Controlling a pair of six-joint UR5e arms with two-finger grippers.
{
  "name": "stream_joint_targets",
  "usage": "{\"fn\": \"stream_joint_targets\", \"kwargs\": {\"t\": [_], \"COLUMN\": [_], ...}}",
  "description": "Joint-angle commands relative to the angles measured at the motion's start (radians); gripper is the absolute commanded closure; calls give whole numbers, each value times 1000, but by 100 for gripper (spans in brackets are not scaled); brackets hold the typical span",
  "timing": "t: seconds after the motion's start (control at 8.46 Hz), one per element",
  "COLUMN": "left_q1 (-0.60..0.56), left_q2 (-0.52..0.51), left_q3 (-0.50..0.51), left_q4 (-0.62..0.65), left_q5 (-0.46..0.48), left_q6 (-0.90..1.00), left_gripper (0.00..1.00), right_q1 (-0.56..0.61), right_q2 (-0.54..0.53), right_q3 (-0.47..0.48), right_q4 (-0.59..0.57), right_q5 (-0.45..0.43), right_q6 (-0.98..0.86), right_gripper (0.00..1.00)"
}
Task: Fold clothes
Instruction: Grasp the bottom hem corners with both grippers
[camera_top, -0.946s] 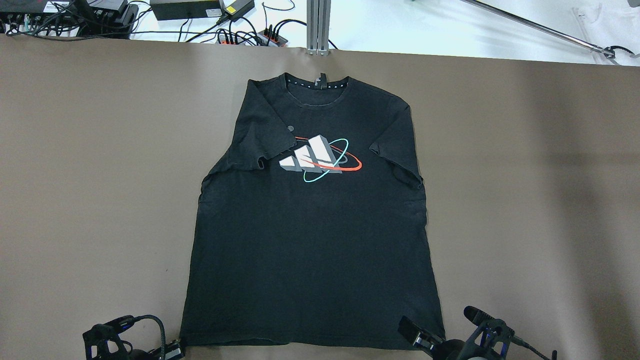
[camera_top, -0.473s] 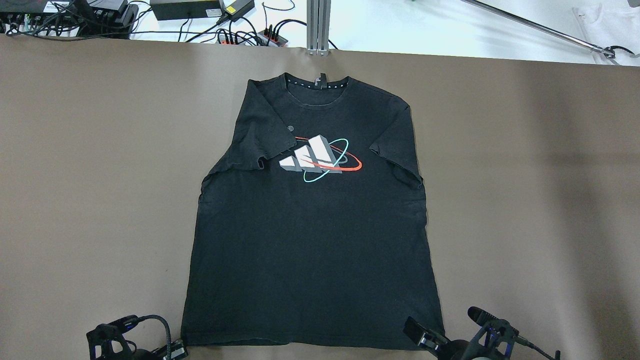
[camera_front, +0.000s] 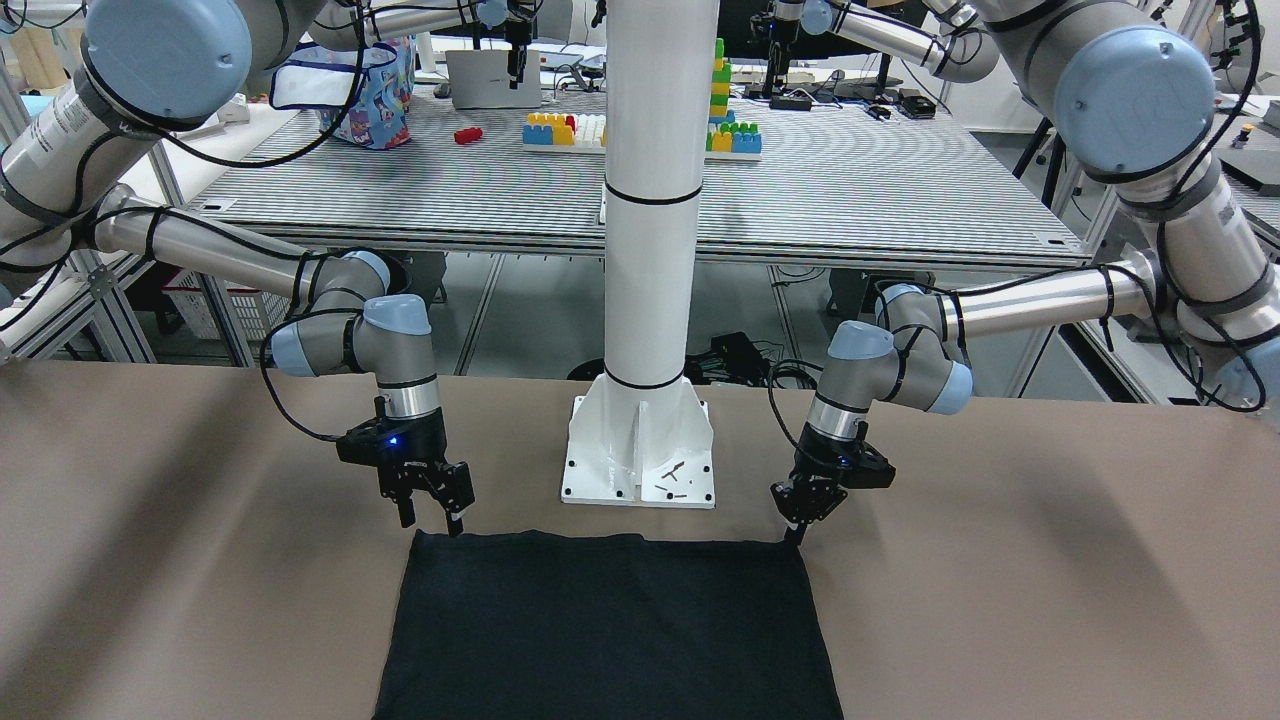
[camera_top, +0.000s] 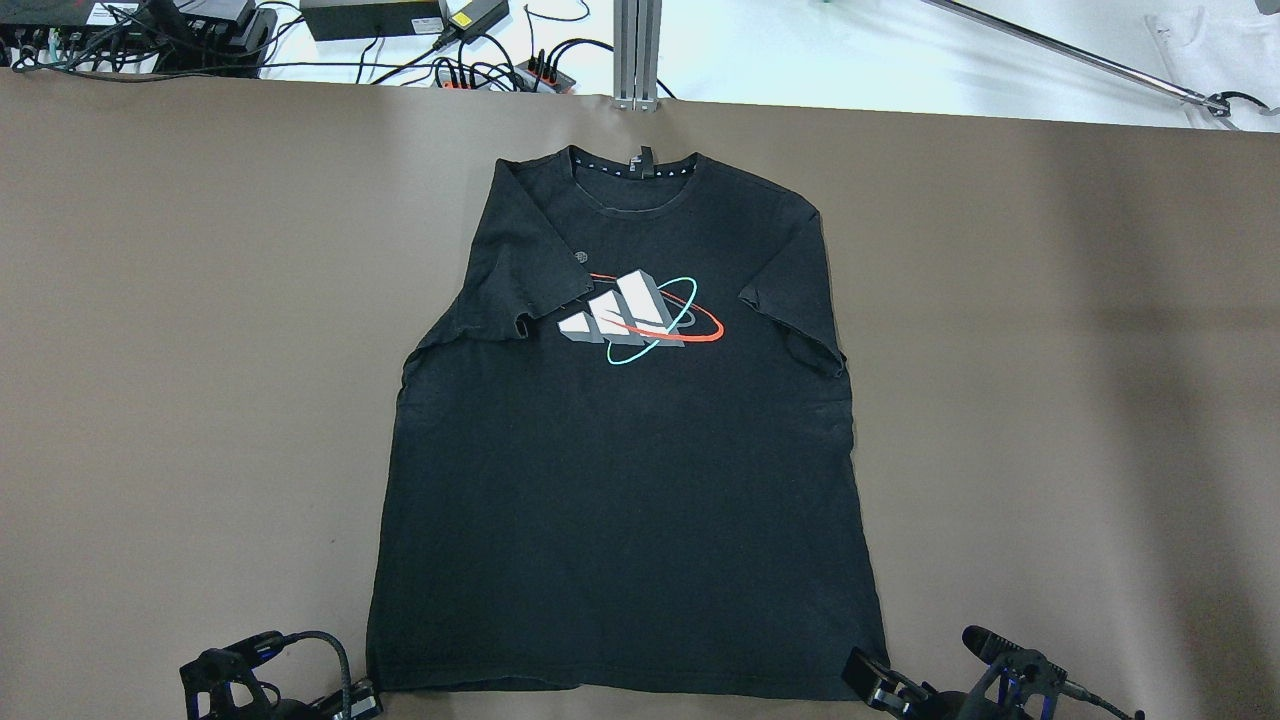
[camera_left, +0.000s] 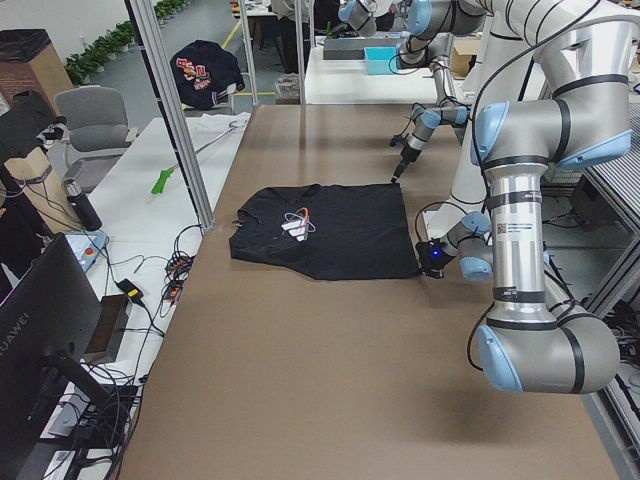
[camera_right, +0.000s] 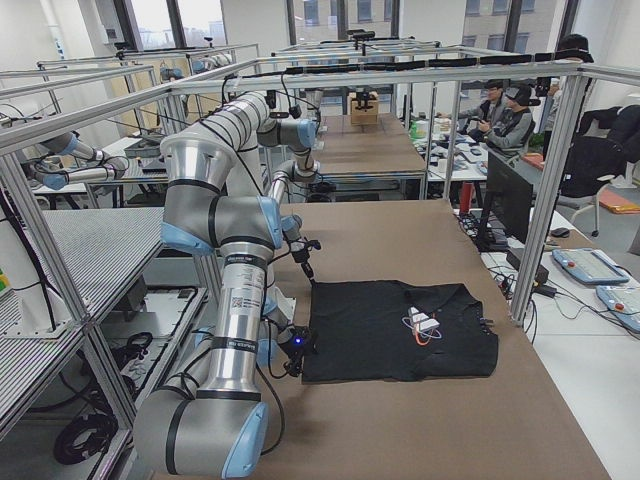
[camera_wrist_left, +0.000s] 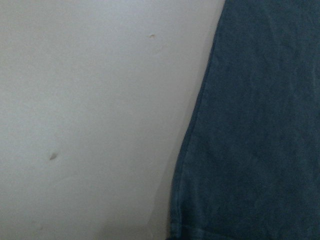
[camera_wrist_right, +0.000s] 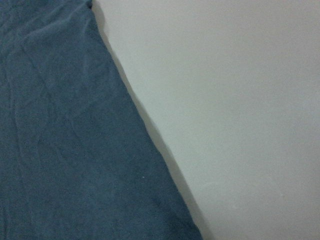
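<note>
The black T-shirt (camera_top: 620, 480) lies flat on the brown table (camera_top: 200, 350), collar at the far side. It bears a white, red and teal logo (camera_top: 640, 320) on the chest. In the front-facing view its hem (camera_front: 610, 545) faces the robot. My right gripper (camera_front: 430, 518) is open and hovers at one hem corner, with one fingertip just over the cloth edge. My left gripper (camera_front: 797, 532) is closed on the other hem corner. Both wrist views show only a shirt side edge (camera_wrist_left: 260, 125) (camera_wrist_right: 65, 140) and bare table.
The white pillar's base plate (camera_front: 640, 460) stands just behind the hem, between the two grippers. Cables and power bricks (camera_top: 380, 30) lie past the table's far edge. A metal post (camera_top: 637, 50) rises behind the collar.
The right gripper has moved slightly to the right in the overhead view. The shirt has not moved.
</note>
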Motion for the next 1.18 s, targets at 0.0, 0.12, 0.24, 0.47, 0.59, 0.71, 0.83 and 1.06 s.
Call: {"fn": "stream_joint_targets", "kwargs": {"t": [0.0,0.12,0.24,0.47,0.59,0.71,0.83,1.06], "left_q1": [0,0,0,-1,-1,-1,-3,-1], "left_q2": [-7,-15,-15,-15,-15,-15,-15,-15], "left_q3": [-1,-1,-1,-2,-4,-4,-4,-5], "left_q4": [0,0,0,0,0,0,0,0], "left_q5": [0,0,0,0,0,-1,-1,0], "left_q6": [1,1,1,1,1,1,1,1], "left_gripper": [100,100,100,100,100,100,100,100], "right_q1": [-10,-14,-19,-19,-19,-19,-19,-19], "right_q2": [-11,-11,-10,-5,-4,-2,-2,-2], "right_q3": [-26,-27,-28,-24,-24,-24,-24,-27], "right_q4": [-3,-3,-3,-3,-1,-3,-3,-3], "right_q5": [-2,-2,-2,-2,-2,-2,-2,-2], "right_q6": [4,3,3,3,3,3,4,3], "right_gripper": [52,60,61,69,69,69,69,67]}}
